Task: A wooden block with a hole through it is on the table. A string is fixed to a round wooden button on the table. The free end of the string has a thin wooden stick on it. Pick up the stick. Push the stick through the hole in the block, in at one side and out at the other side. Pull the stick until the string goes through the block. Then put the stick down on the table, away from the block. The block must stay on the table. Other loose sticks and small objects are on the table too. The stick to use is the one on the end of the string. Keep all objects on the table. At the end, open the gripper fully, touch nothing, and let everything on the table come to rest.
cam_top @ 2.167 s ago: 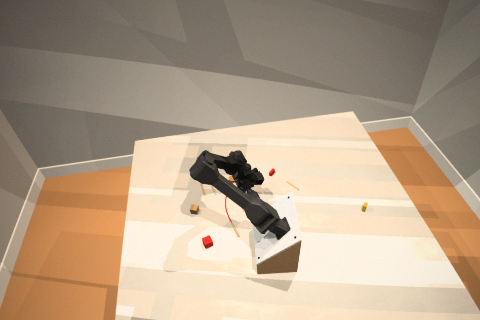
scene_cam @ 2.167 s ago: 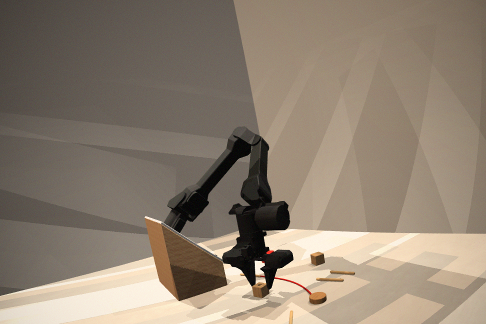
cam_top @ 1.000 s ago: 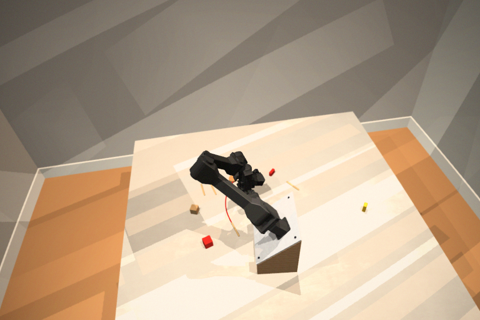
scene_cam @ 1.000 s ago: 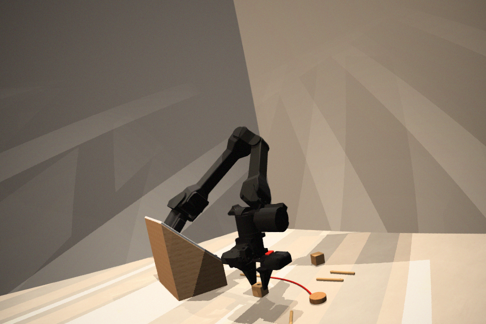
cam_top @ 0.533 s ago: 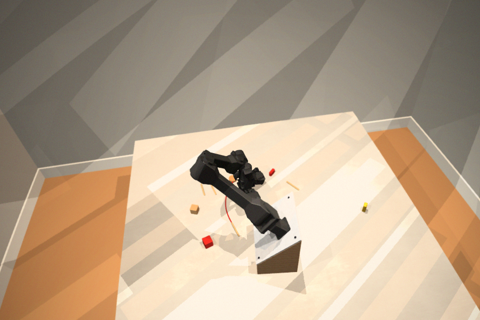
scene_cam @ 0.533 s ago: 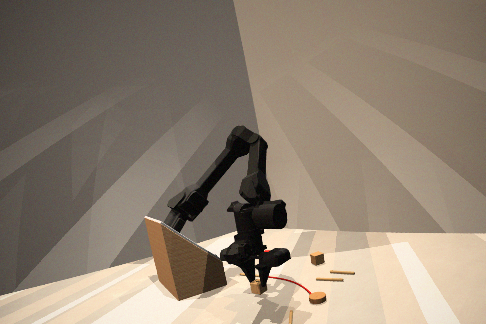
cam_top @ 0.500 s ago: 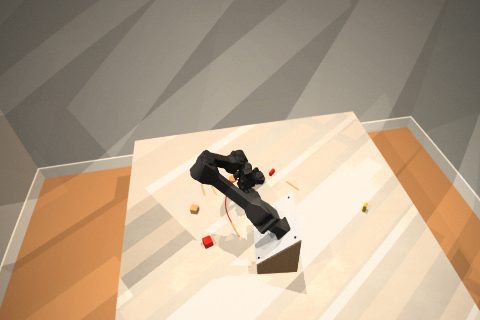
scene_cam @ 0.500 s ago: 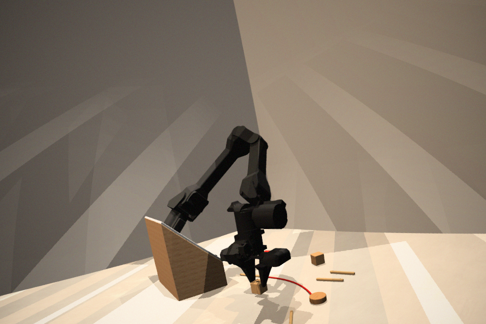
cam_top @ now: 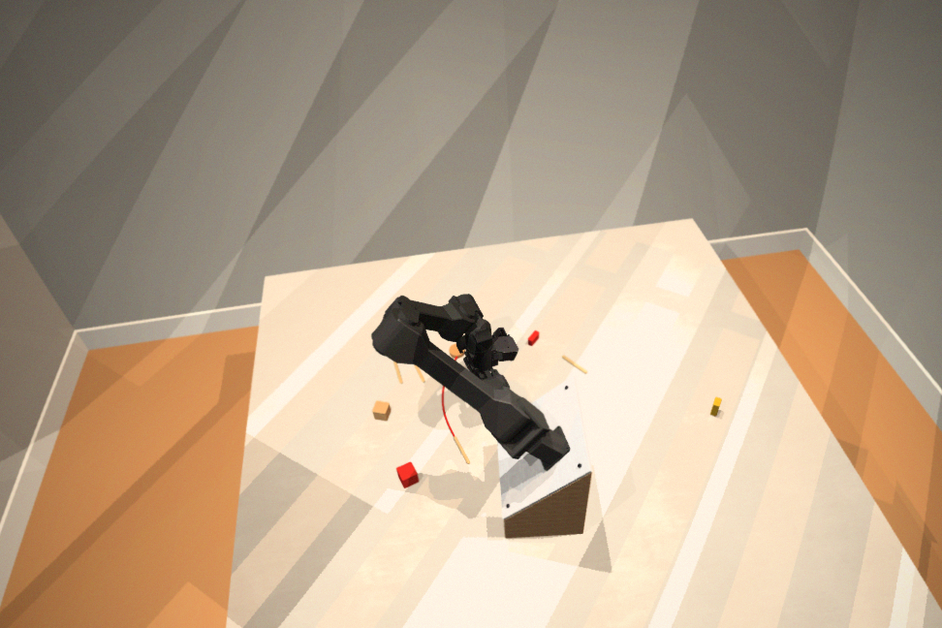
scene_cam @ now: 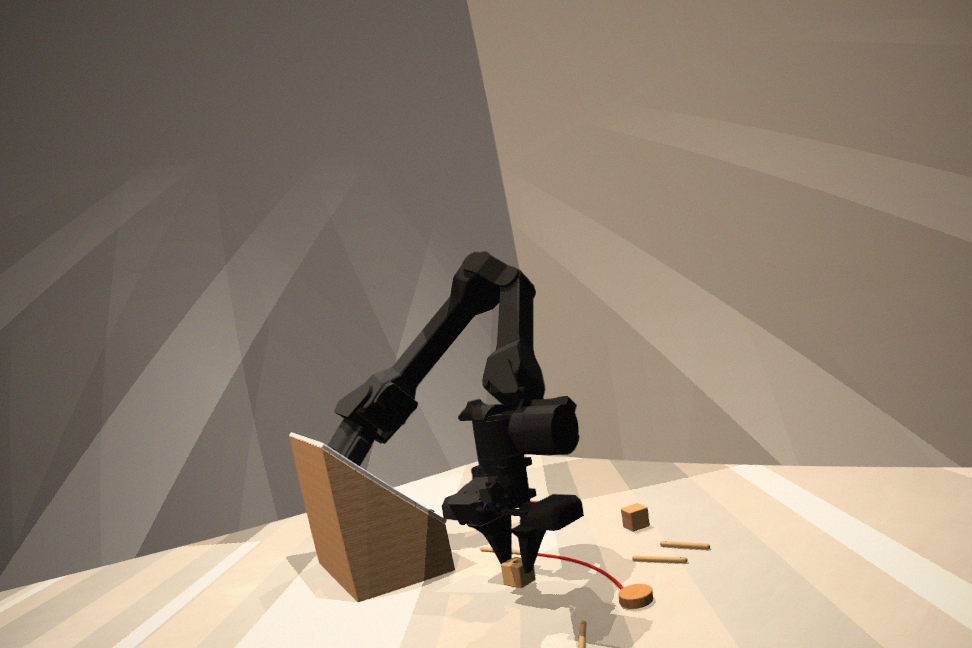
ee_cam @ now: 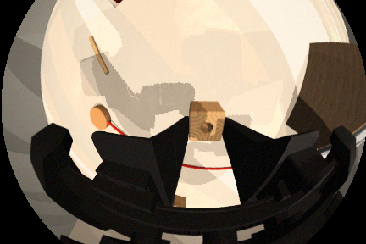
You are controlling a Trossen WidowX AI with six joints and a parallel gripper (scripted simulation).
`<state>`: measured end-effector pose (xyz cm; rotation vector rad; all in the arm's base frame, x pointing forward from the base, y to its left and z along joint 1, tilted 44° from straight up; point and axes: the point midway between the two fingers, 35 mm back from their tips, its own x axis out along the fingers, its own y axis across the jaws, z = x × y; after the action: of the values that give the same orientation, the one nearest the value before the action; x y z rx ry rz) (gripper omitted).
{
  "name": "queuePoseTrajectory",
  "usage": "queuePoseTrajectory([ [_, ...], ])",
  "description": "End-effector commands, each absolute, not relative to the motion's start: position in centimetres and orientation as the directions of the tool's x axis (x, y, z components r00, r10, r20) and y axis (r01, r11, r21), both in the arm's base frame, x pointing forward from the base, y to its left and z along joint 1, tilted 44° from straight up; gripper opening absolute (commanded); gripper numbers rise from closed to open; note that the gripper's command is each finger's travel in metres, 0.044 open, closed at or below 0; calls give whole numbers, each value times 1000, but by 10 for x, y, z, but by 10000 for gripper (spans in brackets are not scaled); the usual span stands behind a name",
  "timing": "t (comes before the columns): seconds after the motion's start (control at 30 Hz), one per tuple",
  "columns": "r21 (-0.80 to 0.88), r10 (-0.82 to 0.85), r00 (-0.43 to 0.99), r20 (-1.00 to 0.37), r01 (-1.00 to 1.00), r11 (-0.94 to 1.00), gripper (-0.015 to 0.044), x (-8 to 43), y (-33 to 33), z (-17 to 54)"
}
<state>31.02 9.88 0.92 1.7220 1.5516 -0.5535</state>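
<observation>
On the worktop (cam_top: pixel 635 474) (scene_cam: pixel 793 580), the black two-fingered tool (scene_cam: pixel 518 567) (ee_cam: pixel 205 120) is closed around the small wooden block with a round hole (scene_cam: pixel 513 572) (ee_cam: pixel 206 121), its fingers flanking two sides. The thin curved red string (cam_top: pixel 447 414) (scene_cam: pixel 585 563) (ee_cam: pixel 207 168) crosses close by, running to the round wooden button (cam_top: pixel 455 349) (scene_cam: pixel 635 595) (ee_cam: pixel 100 117). The tall wedge-shaped brown wooden stand (cam_top: pixel 548 509) (scene_cam: pixel 384 534) (ee_cam: pixel 330 88) walls off one side. A gap lies between the button and the plain wooden cube (cam_top: pixel 381 410) (scene_cam: pixel 634 517), partly obstructed by two loose thin wooden sticks.

Block (scene_cam: pixel 512 573) (ee_cam: pixel 206 121): between gripper (scene_cam: pixel 519 567) (ee_cam: pixel 205 120) fingers
String (cam_top: pixel 445 414) (scene_cam: pixel 583 563) (ee_cam: pixel 207 168): joins button (cam_top: pixel 455 350) (scene_cam: pixel 635 596) (ee_cam: pixel 100 117) and stick (cam_top: pixel 461 449) (scene_cam: pixel 491 549)
Stick: on table (cam_top: pixel 339 551) (scene_cam: pixel 197 603) (ee_cam: pixel 237 67), beside arm base (cam_top: pixel 543 515) (scene_cam: pixel 392 538) (ee_cam: pixel 335 84)
Button: on table, near block
</observation>
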Motion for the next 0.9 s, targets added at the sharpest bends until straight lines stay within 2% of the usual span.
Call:
queuePoseTrajectory([
  [0.0, 243, 592, 192, -783, 970, 6, 0, 311, 103, 14],
  [0.43, 246, 398, 224, -889, 969, 4, 0, 309, 116, 20],
  [0.87, 246, 392, 225, -892, 969, 3, 0, 309, 116, 20],
])
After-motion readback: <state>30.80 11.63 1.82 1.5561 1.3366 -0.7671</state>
